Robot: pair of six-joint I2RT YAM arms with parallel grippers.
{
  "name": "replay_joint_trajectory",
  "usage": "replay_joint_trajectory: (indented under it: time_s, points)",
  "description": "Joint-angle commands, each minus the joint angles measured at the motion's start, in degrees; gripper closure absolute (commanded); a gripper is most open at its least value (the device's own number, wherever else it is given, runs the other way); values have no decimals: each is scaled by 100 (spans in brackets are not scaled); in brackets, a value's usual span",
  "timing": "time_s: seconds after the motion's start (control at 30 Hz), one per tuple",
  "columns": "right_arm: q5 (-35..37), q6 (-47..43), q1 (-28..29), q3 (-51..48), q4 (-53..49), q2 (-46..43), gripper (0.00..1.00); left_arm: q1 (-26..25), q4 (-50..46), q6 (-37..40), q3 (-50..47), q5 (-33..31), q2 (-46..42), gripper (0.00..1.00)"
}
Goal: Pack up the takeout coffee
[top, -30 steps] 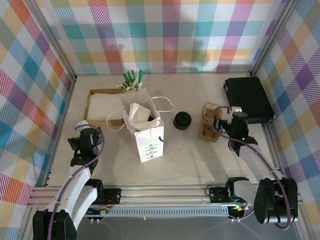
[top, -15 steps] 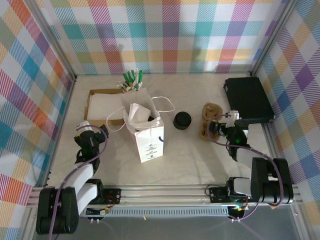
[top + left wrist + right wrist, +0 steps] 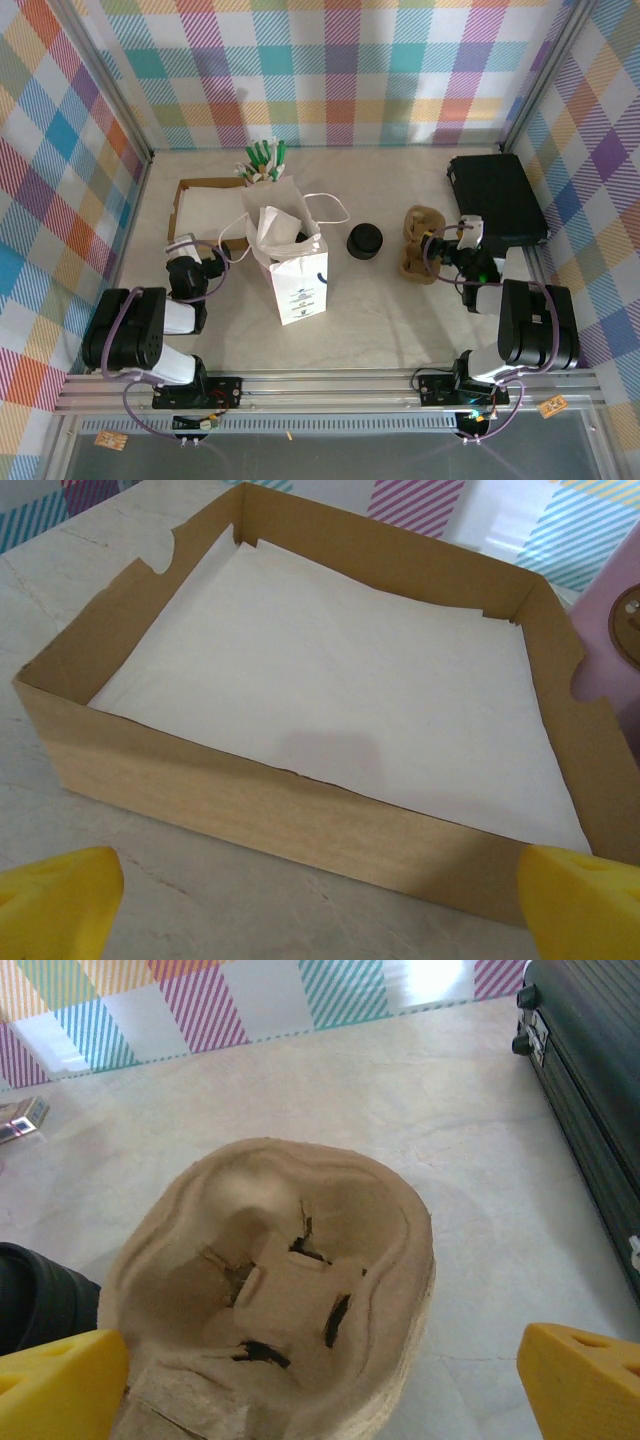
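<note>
Tabletop (image 3: 400,315), pale marbled, within plaid walls (image 3: 340,70)

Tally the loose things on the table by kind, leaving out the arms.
White paper bag: 1
Cardboard box: 1
Black lid stack: 1
Pulp cup carrier: 1
Black case: 1
Green-and-white bundle: 1
Total: 6

Matt brown cardboard box (image 3: 300,820), smooth white paper sheet (image 3: 330,680) lining it; and there's the cup carrier (image 3: 280,1290), rough fibrous pulp.
</note>
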Motion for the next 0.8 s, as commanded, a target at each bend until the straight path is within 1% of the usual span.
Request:
replay_joint_trajectory:
  time_s: [0.0,0.07,0.1,0.13,0.17,0.2,0.23,0.27,0.3,0.33,0.43,0.53,0.6,0.63,0.67,0.7,0.73,0.77]
  points:
    - [5,26,105,53,264,24,1,73,943,95,-9,86,149,0]
    - [373,-123,326,156,53,79,1,13,875,120,18,-8,126,0]
    - [489,-259,444,131,191,240,1,7,861,131,23,-23,121,0]
    - [386,-308,533,22,902,579,1,-21,823,138,41,-107,125,0]
    - [438,-373,555,78,508,389,1,-90,772,181,80,-224,126,0]
    - [683,-336,594,163,157,320,1,-163,688,213,106,-398,114,0]
    - [1111,-223,630,168,368,450,1,-243,593,250,139,-545,87,0]
    - [1388,-84,627,201,286,426,1,-257,566,266,152,-567,86,0]
    - [1532,-46,643,263,14,343,1,-268,566,267,153,-576,82,0]
    - [1611,-51,673,281,90,409,1,-266,566,272,163,-578,93,0]
    - [1672,-66,706,293,42,389,1,-283,464,280,203,-586,73,0]
    - [1672,-72,706,291,39,390,1,-301,570,313,182,-562,190,0]
    - [1665,-75,710,286,24,375,1,-536,764,522,366,-904,611,0]
    - [1672,-76,710,296,29,384,1,-637,255,673,576,-852,511,0]
    - [1667,-73,710,297,15,376,1,-787,-566,775,824,-1010,324,0]
    - [1654,-84,715,299,18,383,1,-932,-563,888,910,-1175,419,0]
    - [1654,-93,711,316,-8,391,1,-1012,-256,1036,908,-1210,563,0]
    - [1669,-101,728,316,-20,382,1,-1026,-352,1041,876,-1129,491,0]
